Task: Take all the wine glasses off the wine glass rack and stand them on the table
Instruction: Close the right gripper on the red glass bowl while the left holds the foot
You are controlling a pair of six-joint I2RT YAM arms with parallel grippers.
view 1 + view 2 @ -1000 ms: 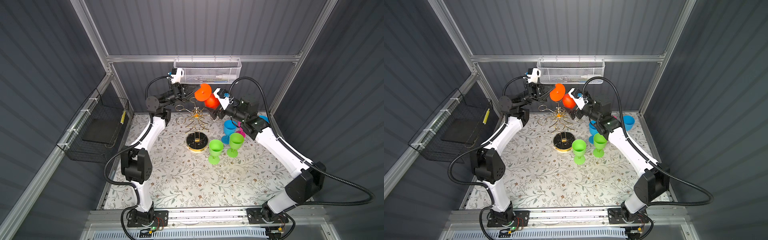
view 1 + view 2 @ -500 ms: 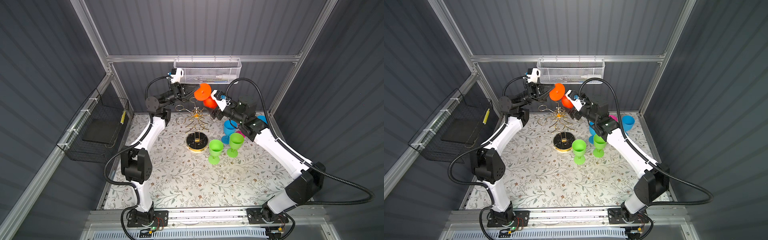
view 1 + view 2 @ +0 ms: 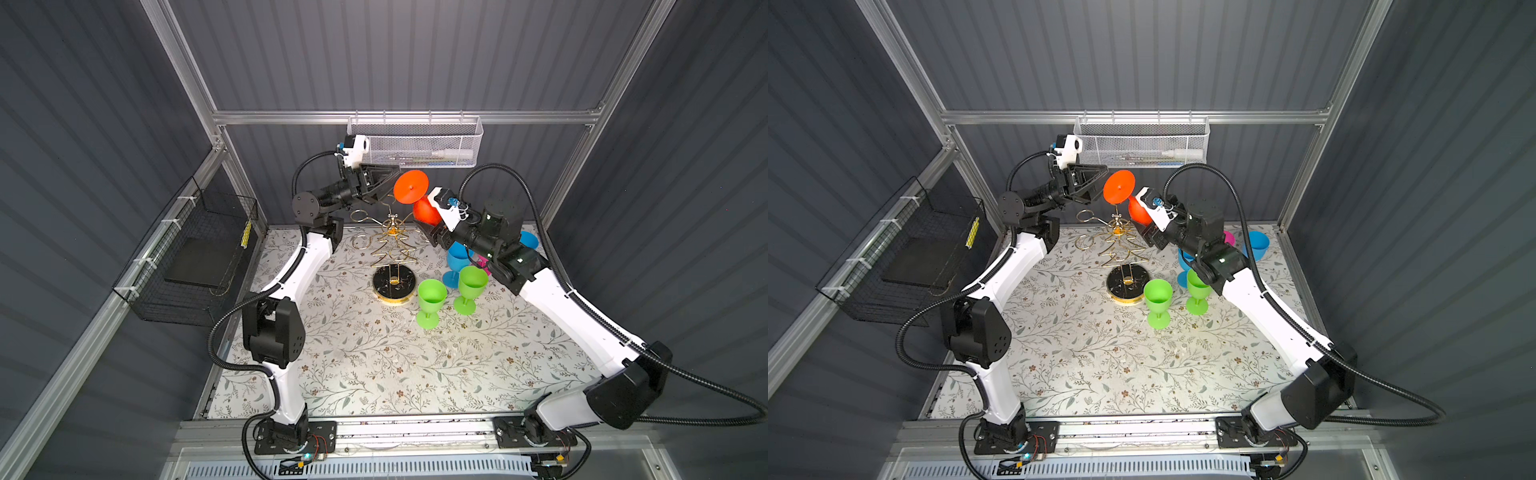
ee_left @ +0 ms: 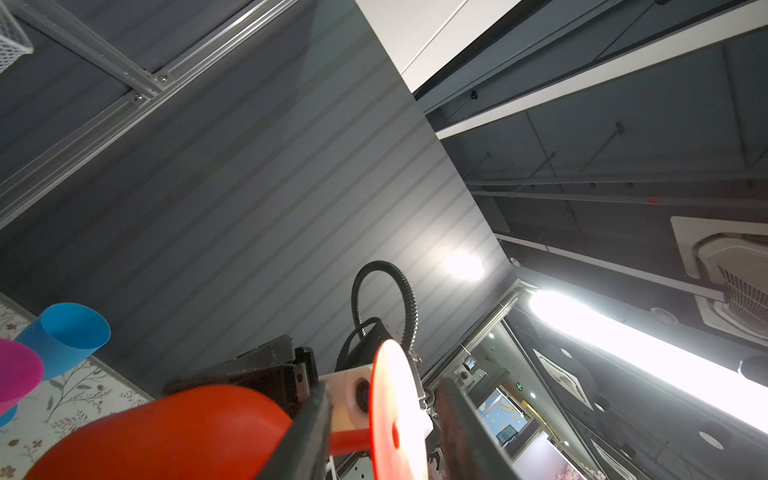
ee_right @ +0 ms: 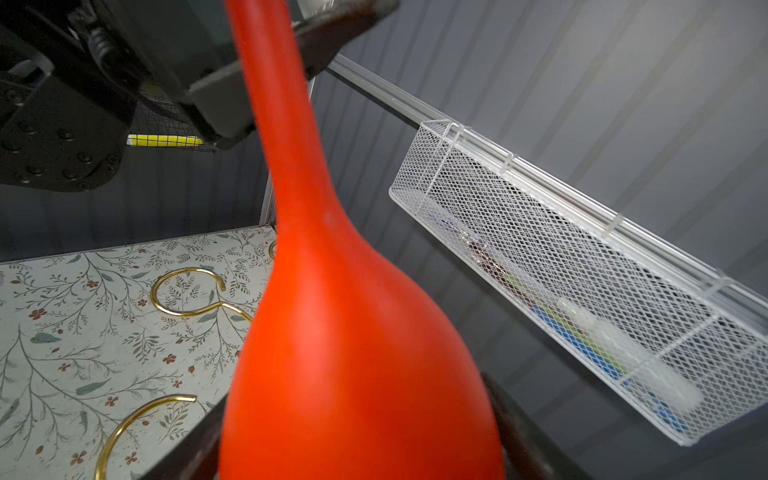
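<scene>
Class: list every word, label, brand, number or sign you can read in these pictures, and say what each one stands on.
No text can be read anywhere.
yellow strip in the black wire basket: marks, if any, too small to read.
items in the white mesh basket: blurred, no legible label.
small green sign beyond the cell, left wrist view: too small to read.

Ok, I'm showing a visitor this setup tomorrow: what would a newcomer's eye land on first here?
The orange wine glass, held in mid-air at the back above the gold wine glass rack, bowl in the right gripper, foot between the parted jaws of the left gripper. Next, two green glasses standing on the floral table, right of the rack's base.
</scene>
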